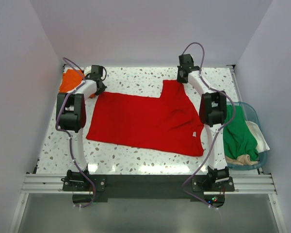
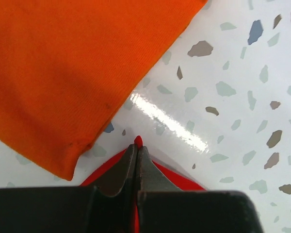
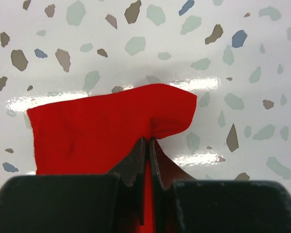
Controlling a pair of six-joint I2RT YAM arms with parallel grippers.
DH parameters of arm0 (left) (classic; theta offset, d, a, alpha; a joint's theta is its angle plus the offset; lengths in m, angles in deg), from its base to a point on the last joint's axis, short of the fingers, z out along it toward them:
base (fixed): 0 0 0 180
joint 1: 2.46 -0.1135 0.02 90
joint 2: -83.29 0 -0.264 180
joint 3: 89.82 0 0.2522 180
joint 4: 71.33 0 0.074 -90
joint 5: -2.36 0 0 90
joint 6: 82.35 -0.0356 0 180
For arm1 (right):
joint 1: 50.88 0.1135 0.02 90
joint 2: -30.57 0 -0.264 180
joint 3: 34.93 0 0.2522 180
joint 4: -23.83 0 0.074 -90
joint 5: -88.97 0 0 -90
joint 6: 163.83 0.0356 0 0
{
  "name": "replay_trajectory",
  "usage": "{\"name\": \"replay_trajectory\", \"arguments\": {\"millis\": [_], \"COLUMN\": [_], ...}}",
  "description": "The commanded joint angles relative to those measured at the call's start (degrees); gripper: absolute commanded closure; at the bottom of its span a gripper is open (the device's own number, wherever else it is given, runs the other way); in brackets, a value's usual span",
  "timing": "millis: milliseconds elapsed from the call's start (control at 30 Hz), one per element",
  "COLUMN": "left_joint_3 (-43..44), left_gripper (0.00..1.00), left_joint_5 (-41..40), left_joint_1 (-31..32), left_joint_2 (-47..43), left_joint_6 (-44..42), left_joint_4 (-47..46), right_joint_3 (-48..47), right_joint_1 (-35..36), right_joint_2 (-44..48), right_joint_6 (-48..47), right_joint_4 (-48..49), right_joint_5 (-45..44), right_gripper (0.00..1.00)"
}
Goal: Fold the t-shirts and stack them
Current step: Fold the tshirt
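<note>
Pinching red t-shirt (image 1: 145, 121), both left claw (image 2: 137, 150) and right claw (image 3: 148, 145), orange t-shirt (image 2: 63, 73) beside left

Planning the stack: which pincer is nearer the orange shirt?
Left. The left pincer, gripping a corner of the red shirt, sits right beside the orange shirt; the right pincer grips the red one across the table, well away.

White speckled table (image 1: 136, 160), red t-shirt (image 1: 145, 121) flat across its middle, orange t-shirt (image 1: 69, 81) at far-left corner
</note>
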Motion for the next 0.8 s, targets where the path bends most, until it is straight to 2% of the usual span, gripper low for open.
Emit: {"name": "replay_trajectory", "arguments": {"millis": [0, 167, 767], "left_joint_3": [2.5, 2.77, -4.61], "left_gripper": [1.0, 1.0, 1.0], "left_joint_5": [1.44, 2.5, 5.58], "left_joint_1": [-0.67, -1.11, -2.6], "left_joint_2": [-2.09, -2.8, -9.12], "left_joint_6": [-1.54, -1.72, -2.95], "left_joint_4": [-4.4, -5.72, -8.53], "right_joint_3": [-3.02, 2.15, 37.48], "right_joint_1": [-0.54, -0.54, -0.45], "right_joint_2": [7.06, 12.77, 39.66], "right_joint_6": [-1.76, -2.2, 6.32], "right_joint_4": [1.32, 3.15, 5.89], "right_joint_5": [-2.61, -3.57, -2.87], "right_gripper": [1.0, 1.0, 1.0]}}
